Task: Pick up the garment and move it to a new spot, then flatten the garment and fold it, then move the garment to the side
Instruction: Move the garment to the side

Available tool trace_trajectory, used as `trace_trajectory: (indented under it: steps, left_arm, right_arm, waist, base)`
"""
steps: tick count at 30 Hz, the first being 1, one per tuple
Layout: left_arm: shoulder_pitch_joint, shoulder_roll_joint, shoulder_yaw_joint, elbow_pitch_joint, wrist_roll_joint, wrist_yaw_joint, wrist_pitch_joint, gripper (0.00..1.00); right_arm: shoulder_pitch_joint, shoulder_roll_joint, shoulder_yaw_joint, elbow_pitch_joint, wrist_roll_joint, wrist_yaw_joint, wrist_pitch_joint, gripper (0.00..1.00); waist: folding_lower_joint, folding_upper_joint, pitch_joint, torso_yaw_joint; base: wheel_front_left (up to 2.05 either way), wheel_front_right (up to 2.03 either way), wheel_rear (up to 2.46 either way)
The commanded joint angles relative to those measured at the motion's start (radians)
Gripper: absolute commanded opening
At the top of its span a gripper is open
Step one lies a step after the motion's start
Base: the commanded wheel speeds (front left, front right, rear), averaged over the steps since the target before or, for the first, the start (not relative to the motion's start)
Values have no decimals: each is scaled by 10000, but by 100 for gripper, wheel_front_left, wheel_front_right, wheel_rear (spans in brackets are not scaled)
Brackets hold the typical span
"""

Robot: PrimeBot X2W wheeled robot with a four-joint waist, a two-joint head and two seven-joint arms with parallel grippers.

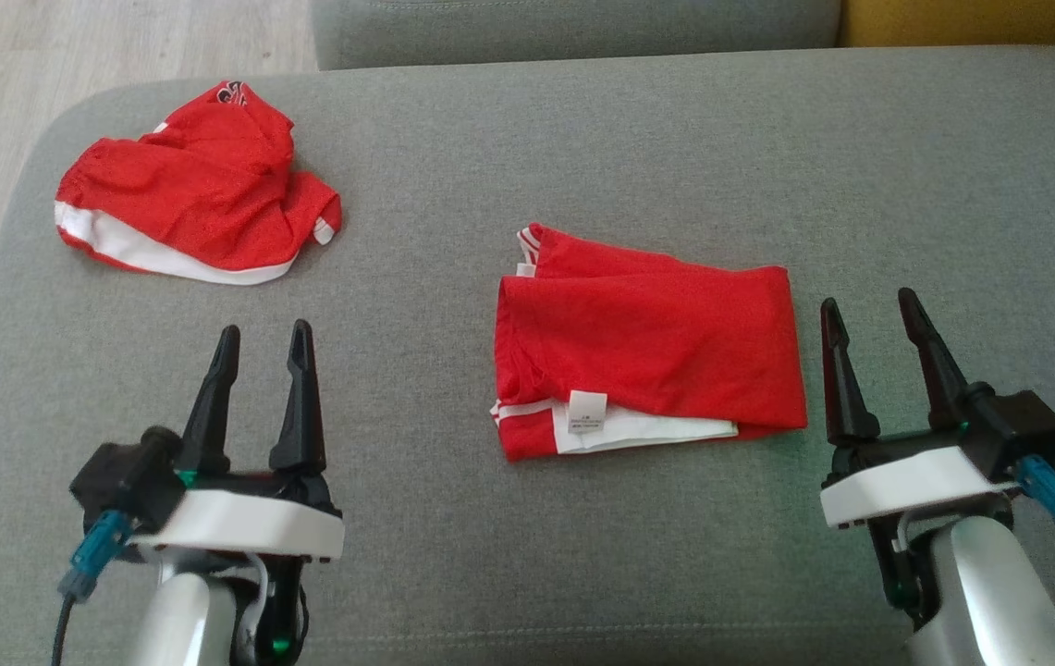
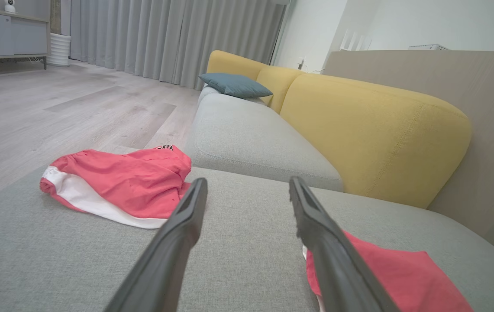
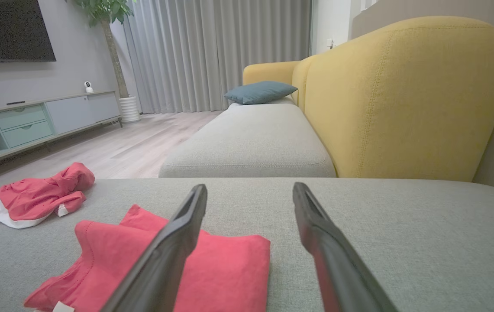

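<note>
Both jaws are apart and empty: our left gripper [image 1: 265, 326] and right gripper [image 1: 866, 298] sit low over the grey cushion [image 1: 675, 139]. The folded garment [image 1: 652, 338] lies between them, long axis crosswise to the fingers, its edge just beside the right jaws' inner side, so that arm's nearer, we reckon. Farther out, ahead-left of the left jaws, a crumpled red garment [image 1: 194, 199] sits — crowding that side.

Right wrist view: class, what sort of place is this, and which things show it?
Most likely a home living room: a yellow-backed sofa, a television on the wall above a low cabinet, and long grey curtains.
</note>
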Motion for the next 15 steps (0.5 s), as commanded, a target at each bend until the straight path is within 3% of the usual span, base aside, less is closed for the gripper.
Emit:
trace_trajectory:
  steps: [1, 15]
  left_arm:
    - [-309, 67, 295, -310, 20, 10, -51, 100]
    - [-394, 66, 151, -231, 358, -11, -51, 100]
  right_arm:
    - [-76, 21, 172, -347, 54, 65, 36, 100]
    - [-130, 22, 8, -92, 111, 65, 376, 100]
  waist:
    - [0, 0, 2, 5]
    - [0, 0, 206, 67]
  base:
    - [0, 0, 0]
    - [0, 0, 0]
